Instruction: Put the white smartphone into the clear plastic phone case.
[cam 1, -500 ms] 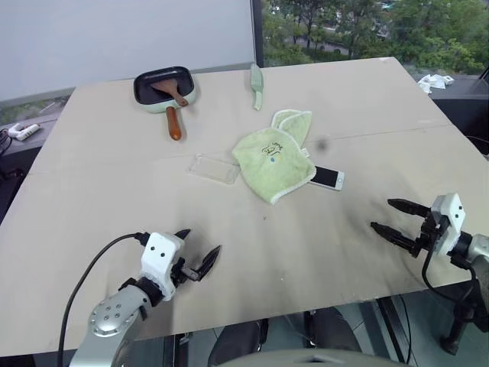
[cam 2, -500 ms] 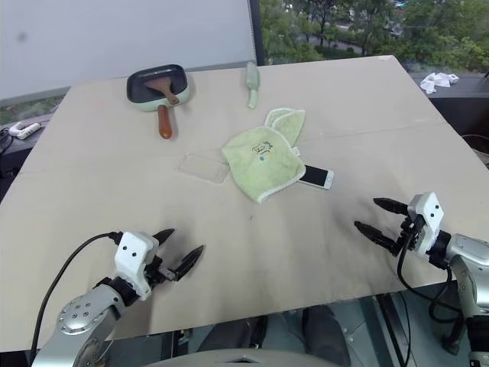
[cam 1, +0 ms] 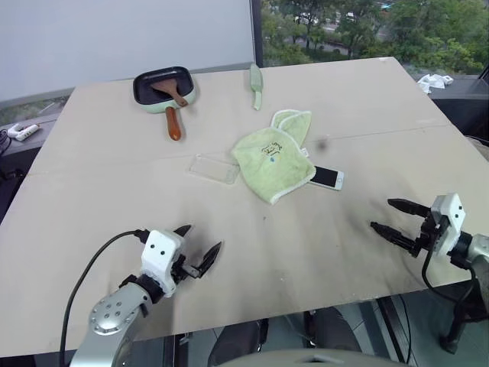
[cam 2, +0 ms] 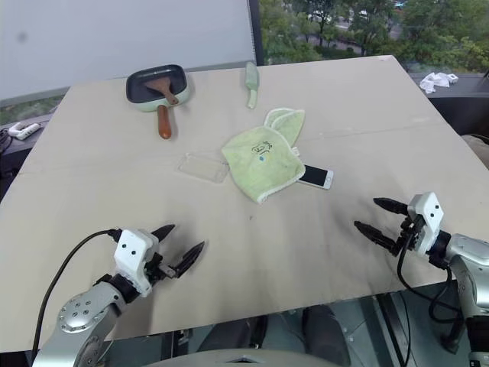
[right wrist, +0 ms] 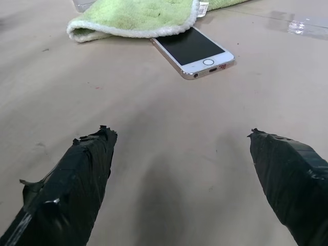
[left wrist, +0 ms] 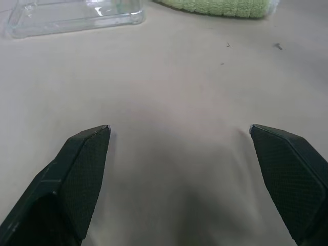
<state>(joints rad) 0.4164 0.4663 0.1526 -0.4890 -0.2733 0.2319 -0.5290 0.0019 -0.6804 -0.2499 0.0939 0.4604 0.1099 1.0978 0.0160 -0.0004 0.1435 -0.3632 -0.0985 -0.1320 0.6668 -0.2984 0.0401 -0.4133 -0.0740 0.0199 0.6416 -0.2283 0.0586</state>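
On the worktop [cam 1: 114, 176], in the head view, the white smartphone [cam 1: 327, 177] is seen half tucked under a green towel [cam 1: 271, 159], the clear plastic phone case [cam 1: 215, 169] just beside the towel's other edge. The left claw [cam 1: 200, 254] and right claw [cam 1: 394, 219] are held spread, empty. In the left wrist view, the case lies ahead; in the right wrist view, the phone.

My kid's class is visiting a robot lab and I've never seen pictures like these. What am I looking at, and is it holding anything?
A two-armed robot faces a table. Two pictures come from cameras in its head, two from its wrists. The left gripper and right gripper are both open and hold nothing. On the table lie a green towel partly covering a white smartphone, a clear plastic phone case beside the towel, a small pan and a pale green utensil.
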